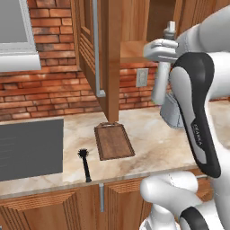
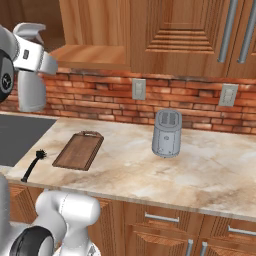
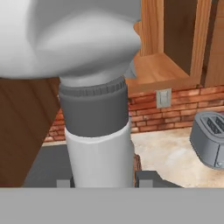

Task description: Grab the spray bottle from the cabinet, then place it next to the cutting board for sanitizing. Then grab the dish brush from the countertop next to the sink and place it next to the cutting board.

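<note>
My gripper (image 1: 163, 59) is shut on the spray bottle (image 1: 160, 87), a pale bottle with a trigger head, and holds it upright in the air in front of the open cabinet (image 1: 112, 58). In the hand view the spray bottle (image 3: 98, 144) stands between my two fingertips (image 3: 146, 178). From the right, my gripper (image 2: 30, 62) holds the spray bottle (image 2: 31, 92) high above the sink's edge. The cutting board (image 1: 113, 141) lies on the countertop (image 1: 157, 148) below the cabinet door. The black dish brush (image 1: 85, 164) lies left of the board, beside the sink (image 1: 29, 148).
A grey toaster (image 2: 166, 132) stands on the countertop right of the cutting board (image 2: 79, 150), with bare stone between them. The open cabinet door with its metal bar handle (image 1: 96, 45) juts out above the board. Brick wall with outlets (image 2: 138, 89) runs behind.
</note>
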### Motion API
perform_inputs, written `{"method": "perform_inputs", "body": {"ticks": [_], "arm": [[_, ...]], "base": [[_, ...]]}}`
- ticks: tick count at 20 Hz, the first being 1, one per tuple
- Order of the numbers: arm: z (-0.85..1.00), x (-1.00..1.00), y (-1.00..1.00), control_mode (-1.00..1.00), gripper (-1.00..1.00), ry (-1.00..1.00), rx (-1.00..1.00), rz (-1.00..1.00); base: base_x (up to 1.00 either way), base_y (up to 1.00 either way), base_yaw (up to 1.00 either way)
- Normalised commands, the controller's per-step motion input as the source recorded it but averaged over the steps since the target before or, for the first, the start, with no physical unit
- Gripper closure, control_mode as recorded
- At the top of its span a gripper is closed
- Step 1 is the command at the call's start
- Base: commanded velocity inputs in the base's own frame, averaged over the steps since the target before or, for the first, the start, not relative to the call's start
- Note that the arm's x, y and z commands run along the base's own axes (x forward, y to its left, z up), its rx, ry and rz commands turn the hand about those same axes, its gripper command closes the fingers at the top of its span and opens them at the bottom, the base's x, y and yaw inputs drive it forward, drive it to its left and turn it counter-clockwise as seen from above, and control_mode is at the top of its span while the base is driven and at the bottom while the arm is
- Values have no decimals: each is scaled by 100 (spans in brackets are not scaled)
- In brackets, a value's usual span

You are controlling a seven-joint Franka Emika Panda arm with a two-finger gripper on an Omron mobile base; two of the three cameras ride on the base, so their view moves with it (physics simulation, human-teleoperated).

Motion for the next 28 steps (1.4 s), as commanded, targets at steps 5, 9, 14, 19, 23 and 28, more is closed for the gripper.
{"method": "perform_inputs", "body": {"ticks": [5,9,14,19,23,28], "arm": [[-50,-55,-84,-100,100,4,11,0],[-57,-7,-77,-100,100,3,2,1],[-51,7,-49,-100,100,0,0,12],[-52,13,-18,-100,100,0,0,24],[-56,18,-2,-100,100,-2,-5,24],[-51,38,0,-100,100,-1,-6,23]], "base": [[0,0,0],[0,0,0],[0,0,0],[0,0,0],[0,0,0],[0,0,0]]}}
